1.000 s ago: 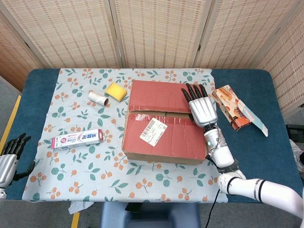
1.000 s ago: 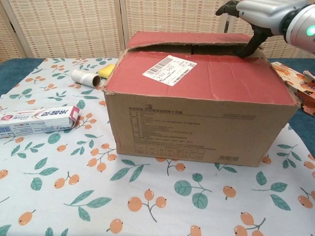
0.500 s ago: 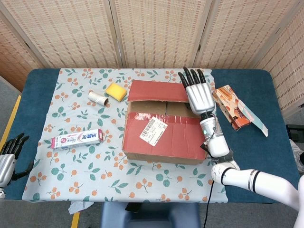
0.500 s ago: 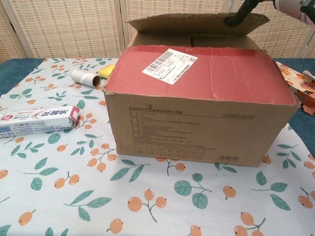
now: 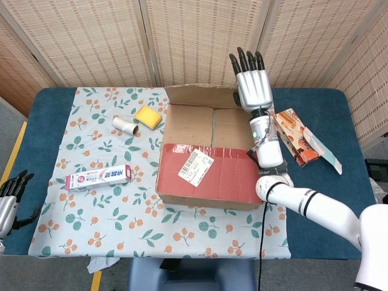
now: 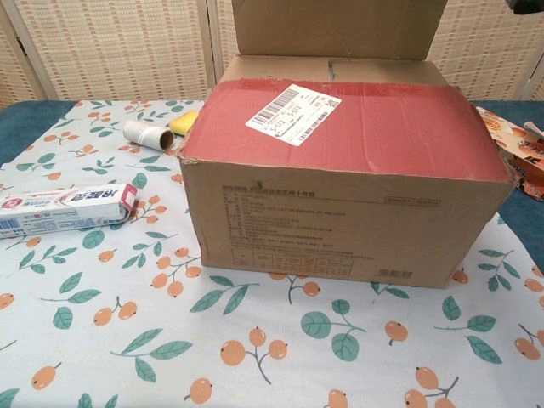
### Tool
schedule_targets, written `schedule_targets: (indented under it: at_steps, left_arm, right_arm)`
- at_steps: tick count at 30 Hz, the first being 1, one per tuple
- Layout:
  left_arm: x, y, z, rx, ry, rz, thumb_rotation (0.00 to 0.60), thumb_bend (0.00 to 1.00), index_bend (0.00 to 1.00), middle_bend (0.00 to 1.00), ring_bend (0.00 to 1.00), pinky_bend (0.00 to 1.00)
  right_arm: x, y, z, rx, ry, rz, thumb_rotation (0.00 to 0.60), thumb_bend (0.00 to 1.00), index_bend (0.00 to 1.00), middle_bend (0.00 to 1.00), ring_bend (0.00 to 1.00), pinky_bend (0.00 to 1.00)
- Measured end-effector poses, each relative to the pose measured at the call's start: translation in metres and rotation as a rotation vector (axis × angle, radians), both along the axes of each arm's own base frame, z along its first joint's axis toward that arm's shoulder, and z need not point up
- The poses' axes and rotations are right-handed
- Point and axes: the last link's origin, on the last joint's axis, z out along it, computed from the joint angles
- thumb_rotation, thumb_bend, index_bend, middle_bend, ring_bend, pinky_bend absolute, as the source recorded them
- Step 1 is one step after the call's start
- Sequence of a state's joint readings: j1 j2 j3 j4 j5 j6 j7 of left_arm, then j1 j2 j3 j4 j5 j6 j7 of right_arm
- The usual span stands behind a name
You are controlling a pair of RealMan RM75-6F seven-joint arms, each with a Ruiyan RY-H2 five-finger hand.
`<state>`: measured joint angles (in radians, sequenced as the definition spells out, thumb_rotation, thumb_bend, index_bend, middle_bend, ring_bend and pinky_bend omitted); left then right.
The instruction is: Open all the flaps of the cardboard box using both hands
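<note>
The cardboard box [image 5: 209,157] stands mid-table on the leaf-print cloth. Its far flap [image 5: 200,95] is raised upright, showing plain brown in the chest view [image 6: 336,30]. The near flap [image 5: 209,173], red-taped with a white label [image 6: 293,112], still lies flat over the front half. Behind it, two inner flaps [image 5: 212,127] lie closed. My right hand [image 5: 250,88] is held high at the far flap's right end, fingers straight and pointing to the back, touching the flap. My left hand [image 5: 11,200] hangs off the table's near-left edge, holding nothing.
A toothpaste carton [image 5: 99,177] lies left of the box. A paper roll [image 5: 125,125] and a yellow sponge [image 5: 148,116] sit at the back left. An orange snack packet [image 5: 295,136] lies to the right. A folding screen stands behind the table.
My right hand rose and moved back, swinging the far flap from flat to upright and baring the inner flaps. The left hand stayed low at the left edge.
</note>
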<state>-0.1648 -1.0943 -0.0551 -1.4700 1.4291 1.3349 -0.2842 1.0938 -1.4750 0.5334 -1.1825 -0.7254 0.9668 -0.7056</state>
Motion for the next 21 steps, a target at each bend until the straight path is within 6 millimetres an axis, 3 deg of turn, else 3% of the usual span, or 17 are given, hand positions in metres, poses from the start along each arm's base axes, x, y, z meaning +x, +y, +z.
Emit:
schedule_targets:
  at_steps: [11,16,21]
  left_arm:
    - [-0.005,0.0,0.004,0.036,-0.004,0.0,0.6,0.49,0.0,0.0,0.0,0.0]
    - [-0.006,-0.001,0.004,0.038,0.007,0.011,0.6,0.49,0.0,0.0,0.0,0.0]
    - [-0.004,-0.004,0.004,0.042,0.017,-0.001,0.6,0.49,0.0,0.0,0.0,0.0]
  right_arm:
    - [-0.006,-0.053,-0.001,0.012,-0.121,-0.076,0.6,0.38,0.0,0.0,0.0,0.0]
    - [-0.004,-0.052,-0.009,0.034,-0.12,-0.046,0.6,0.38,0.0,0.0,0.0,0.0]
    - [-0.004,-0.039,-0.011,0.065,-0.119,-0.004,0.6,0.38,0.0,0.0,0.0,0.0]
